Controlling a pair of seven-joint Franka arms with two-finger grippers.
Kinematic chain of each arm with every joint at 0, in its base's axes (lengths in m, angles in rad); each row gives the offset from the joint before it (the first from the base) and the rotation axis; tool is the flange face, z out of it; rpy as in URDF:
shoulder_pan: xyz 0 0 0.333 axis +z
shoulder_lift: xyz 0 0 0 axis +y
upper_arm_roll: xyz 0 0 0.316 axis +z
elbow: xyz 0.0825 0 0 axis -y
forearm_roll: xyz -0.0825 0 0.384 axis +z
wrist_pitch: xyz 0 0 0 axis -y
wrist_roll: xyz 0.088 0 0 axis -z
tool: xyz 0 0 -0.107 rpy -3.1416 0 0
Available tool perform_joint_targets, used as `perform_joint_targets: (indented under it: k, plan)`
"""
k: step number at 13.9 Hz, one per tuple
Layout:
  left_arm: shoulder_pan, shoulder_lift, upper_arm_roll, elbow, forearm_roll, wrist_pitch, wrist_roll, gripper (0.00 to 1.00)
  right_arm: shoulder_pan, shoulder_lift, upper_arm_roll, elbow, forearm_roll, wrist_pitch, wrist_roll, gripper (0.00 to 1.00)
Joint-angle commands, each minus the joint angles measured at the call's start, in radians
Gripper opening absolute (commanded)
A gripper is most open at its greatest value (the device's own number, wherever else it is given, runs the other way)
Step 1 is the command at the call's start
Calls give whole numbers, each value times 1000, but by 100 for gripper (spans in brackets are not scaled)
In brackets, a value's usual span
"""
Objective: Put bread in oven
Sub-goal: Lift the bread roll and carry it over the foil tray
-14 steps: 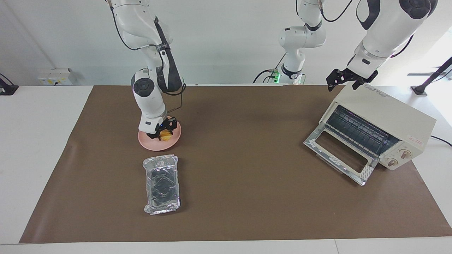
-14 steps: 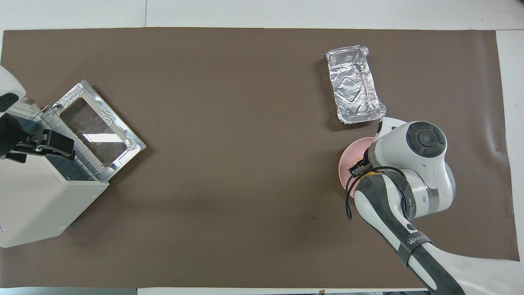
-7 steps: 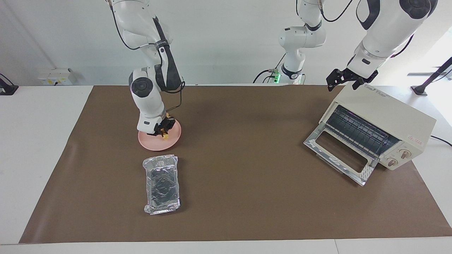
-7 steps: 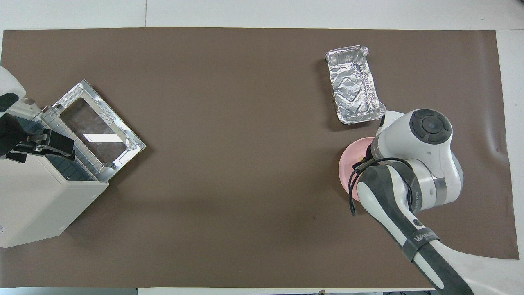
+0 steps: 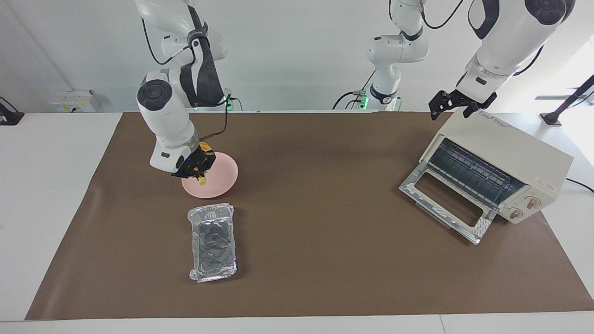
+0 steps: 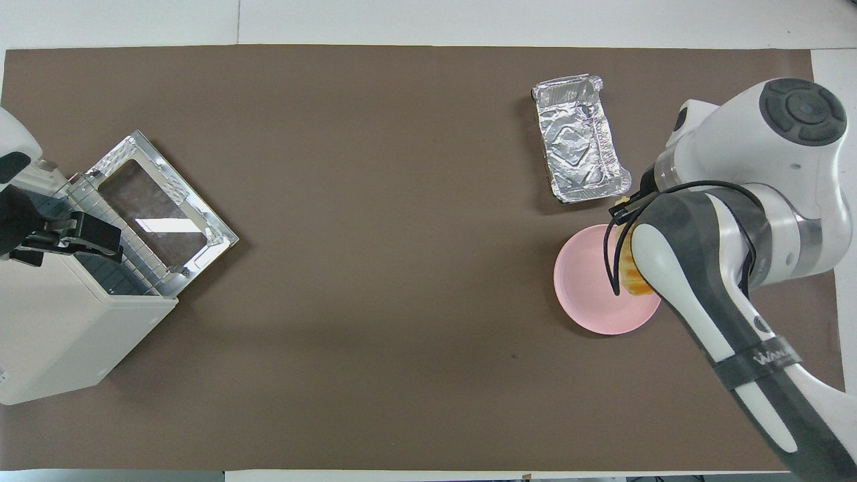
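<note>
Clearly the right tool (image 5: 194, 172) is closed narrow on the bread (image 5: 202, 179), holding it in the air over the edge of the pink plate (image 5: 218, 178). Only a small yellow-orange end of the loaf shows below the fingers in the facing view; in the overhead view the right arm covers most of it, leaving a sliver (image 6: 629, 273) beside the plate's rim (image 6: 589, 314), and the right tool itself is hidden under the arm there.

The left tool (image 5: 452, 103) waits over the top corner of the oven (image 5: 515, 160) nearest the robots, at the left arm's end of the desk (image 5: 325, 241). Its fingers are spread wide open. The oven's glass door (image 5: 445, 204) lies dropped open onto the brown mat, with the wire rack visible inside.

Count: one bread, one plate, one oven with two knobs, and one foil tray (image 5: 212, 242), which lies farther from the robots than the plate and close beside it.
</note>
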Motion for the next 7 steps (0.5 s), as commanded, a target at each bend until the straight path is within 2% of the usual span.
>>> perform_joint_targets:
  k: [1,3,7]
  plan:
    - [12,-12,-4,-1,-13,-18,-1,100,-12,124,3,178,24,-28,17,0]
    - [12,-12,-5,-1,-14,-17,-1,100,-12,234,2,322,22,-36,64,0]
    - [12,-12,-4,-1,-13,-18,-1,100,17,479,0,675,16,-143,225,0]
